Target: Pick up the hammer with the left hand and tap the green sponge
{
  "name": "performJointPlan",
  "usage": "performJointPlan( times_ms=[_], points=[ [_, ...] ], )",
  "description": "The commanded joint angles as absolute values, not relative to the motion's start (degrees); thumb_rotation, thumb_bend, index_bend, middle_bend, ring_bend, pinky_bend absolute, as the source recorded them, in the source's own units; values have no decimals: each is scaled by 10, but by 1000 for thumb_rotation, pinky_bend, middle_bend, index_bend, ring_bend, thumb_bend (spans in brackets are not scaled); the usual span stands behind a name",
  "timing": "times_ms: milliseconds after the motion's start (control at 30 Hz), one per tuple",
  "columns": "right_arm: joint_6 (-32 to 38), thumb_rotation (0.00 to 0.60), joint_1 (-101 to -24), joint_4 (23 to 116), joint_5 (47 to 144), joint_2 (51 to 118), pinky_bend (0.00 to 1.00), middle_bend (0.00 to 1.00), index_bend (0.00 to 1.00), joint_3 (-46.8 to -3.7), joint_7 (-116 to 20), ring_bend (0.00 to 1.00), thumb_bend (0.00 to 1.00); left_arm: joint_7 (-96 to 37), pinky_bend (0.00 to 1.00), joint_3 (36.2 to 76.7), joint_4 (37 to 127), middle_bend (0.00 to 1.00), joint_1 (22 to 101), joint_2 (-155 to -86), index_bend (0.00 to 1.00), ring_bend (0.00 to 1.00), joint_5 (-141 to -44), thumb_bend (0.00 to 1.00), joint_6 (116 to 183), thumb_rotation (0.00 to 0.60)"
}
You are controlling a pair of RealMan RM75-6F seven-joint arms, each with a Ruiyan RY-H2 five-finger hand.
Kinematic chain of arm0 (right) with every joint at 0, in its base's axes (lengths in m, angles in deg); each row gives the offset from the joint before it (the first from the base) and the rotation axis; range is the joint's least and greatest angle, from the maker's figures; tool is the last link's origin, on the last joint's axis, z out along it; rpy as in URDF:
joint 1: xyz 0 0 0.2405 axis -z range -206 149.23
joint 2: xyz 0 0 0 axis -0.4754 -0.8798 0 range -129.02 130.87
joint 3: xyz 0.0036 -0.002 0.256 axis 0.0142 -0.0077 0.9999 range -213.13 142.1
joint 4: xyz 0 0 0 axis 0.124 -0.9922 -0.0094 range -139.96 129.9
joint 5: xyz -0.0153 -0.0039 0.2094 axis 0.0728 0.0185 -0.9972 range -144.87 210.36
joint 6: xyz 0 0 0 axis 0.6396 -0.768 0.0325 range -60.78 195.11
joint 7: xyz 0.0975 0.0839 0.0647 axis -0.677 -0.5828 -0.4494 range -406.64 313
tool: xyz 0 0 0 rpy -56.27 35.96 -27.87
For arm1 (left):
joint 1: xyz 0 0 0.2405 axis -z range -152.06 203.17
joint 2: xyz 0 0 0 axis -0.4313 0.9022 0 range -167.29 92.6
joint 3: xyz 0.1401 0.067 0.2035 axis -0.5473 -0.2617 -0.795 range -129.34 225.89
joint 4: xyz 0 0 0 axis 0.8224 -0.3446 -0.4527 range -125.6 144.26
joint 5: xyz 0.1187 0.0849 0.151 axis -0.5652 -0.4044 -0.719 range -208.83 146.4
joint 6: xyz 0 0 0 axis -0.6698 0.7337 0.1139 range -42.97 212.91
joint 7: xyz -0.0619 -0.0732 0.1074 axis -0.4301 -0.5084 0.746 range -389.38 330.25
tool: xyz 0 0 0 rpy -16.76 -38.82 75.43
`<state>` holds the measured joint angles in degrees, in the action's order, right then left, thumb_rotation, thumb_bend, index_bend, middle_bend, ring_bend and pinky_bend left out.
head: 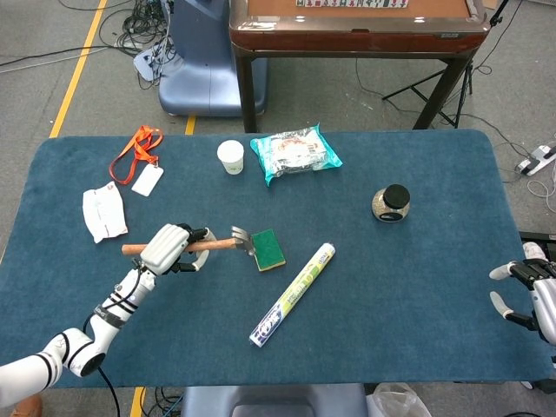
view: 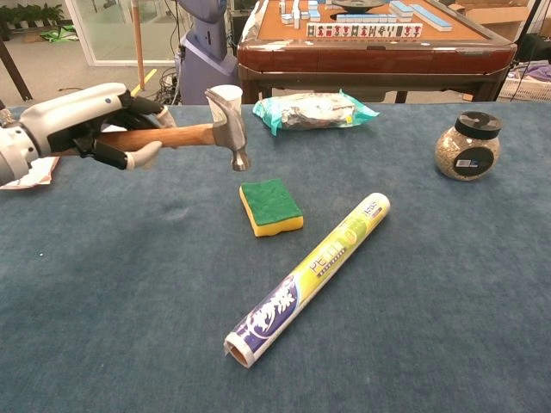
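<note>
Left hand [view: 90, 125] grips the hammer [view: 185, 131] in the air, head hanging just short of the green sponge [view: 271, 206].

From where I stand, the fingers wrap the wooden handle near its middle, and the shaft runs roughly level across the blue table [head: 417, 287], the steel head pointing down and clear of the cloth. The sponge lies flat on the table just beside the head, green face up, with a rolled tube of wrap [view: 310, 275] lying diagonally nearby. The right hand [head: 532, 294] hovers at the right table edge, fingers spread and holding nothing. Behind sit a paper cup [head: 230, 157], a snack bag [head: 295, 153] and a small jar [head: 391, 203].
</note>
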<state>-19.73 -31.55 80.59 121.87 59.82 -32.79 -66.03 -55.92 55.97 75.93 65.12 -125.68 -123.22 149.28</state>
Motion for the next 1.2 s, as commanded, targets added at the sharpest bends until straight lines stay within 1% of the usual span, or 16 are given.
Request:
performJointPlan(
  times_ms=[33, 233, 400, 533, 700, 833, 1000, 1200],
  points=[
    [-197, 600, -316, 806, 1219, 598, 259, 451, 457, -328, -661, 393, 317, -566, 441, 548, 716, 818, 658, -1282, 766, 627, -1254, 542, 1522, 600],
    [-197, 600, -316, 806, 1220, 598, 259, 451, 457, -329, -660, 394, 317, -563, 441, 532, 653, 817, 666, -1308, 767, 619, -1278, 540, 1551, 600],
    [-194, 600, -317, 806, 1220, 598, 259, 451, 457, -329, -659, 393, 317, -571, 441, 526, 627, 817, 677, -1323, 767, 618, -1285, 540, 1559, 600],
    [-193, 600, -318, 806, 1219, 598, 259, 451, 457, -329, -658, 393, 317, -596, 441, 532, 624, 818, 688, -1331, 771, 619, -1274, 540, 1553, 600],
    [-190, 600, -319, 806, 1217, 599, 259, 451, 457, -328, -657, 393, 317, -592, 441, 542, 610, 819, 705, -1343, 773, 619, -1260, 540, 1540, 600],
    [-188, 600, -320, 807, 1215, 599, 259, 451, 457, -328, -656, 393, 317, -564, 441, 546, 596, 820, 716, -1355, 773, 618, -1244, 540, 1515, 600],
    [-186, 600, -320, 807, 1213, 599, 259, 451, 457, -327, -655, 393, 317, -507, 441, 540, 571, 820, 723, -1372, 774, 614, -1233, 540, 1488, 600],
    [-182, 600, -322, 808, 1212, 600, 260, 451, 457, -327, -652, 393, 317, -484, 441, 540, 554, 823, 726, -1389, 777, 615, -1227, 540, 1492, 600]
  ],
)
